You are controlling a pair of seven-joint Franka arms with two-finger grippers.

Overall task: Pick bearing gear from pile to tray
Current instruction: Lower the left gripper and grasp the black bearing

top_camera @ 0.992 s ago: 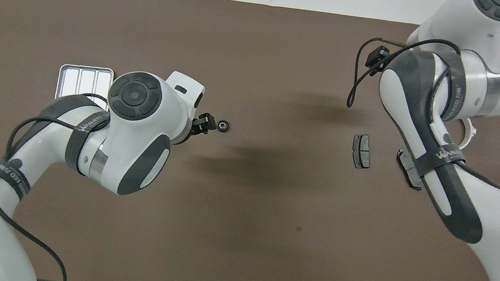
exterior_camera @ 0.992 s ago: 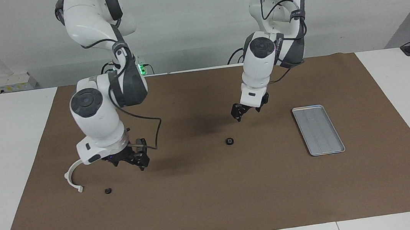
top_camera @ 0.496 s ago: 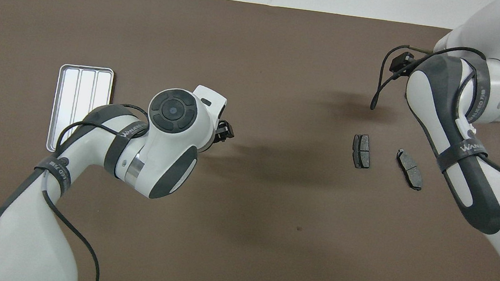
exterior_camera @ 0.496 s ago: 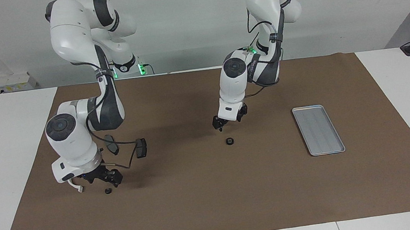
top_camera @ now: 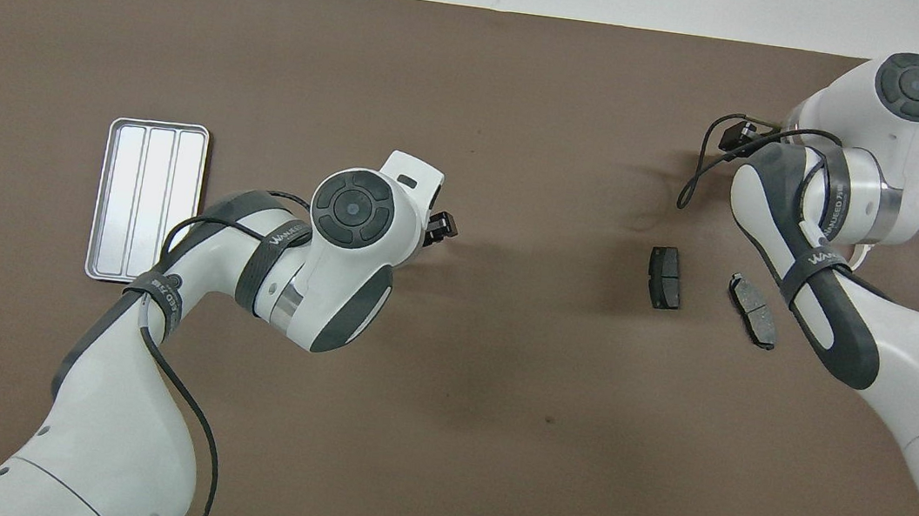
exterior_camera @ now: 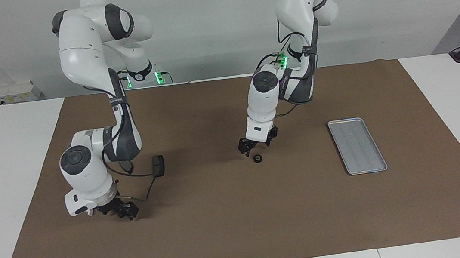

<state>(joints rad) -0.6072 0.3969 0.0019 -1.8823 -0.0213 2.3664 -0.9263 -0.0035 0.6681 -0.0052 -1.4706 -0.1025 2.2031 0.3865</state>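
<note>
A small black round bearing gear lies on the brown mat mid-table. My left gripper hangs open just above it, slightly nearer the robots. In the overhead view the left hand covers the gear and only the left gripper's tip shows. My right gripper is down at the mat at the right arm's end, where the pile lies. The grey ribbed tray sits empty at the left arm's end, also seen as the tray from overhead.
Two dark brake pads lie nearer the robots than the right gripper. One pad shows in the facing view beside a loose black cable. The brown mat covers most of the white table.
The right gripper has come down to the mat and now covers the small black piece seen there earlier. The left gripper has sunk closer to the mid-table gear.
</note>
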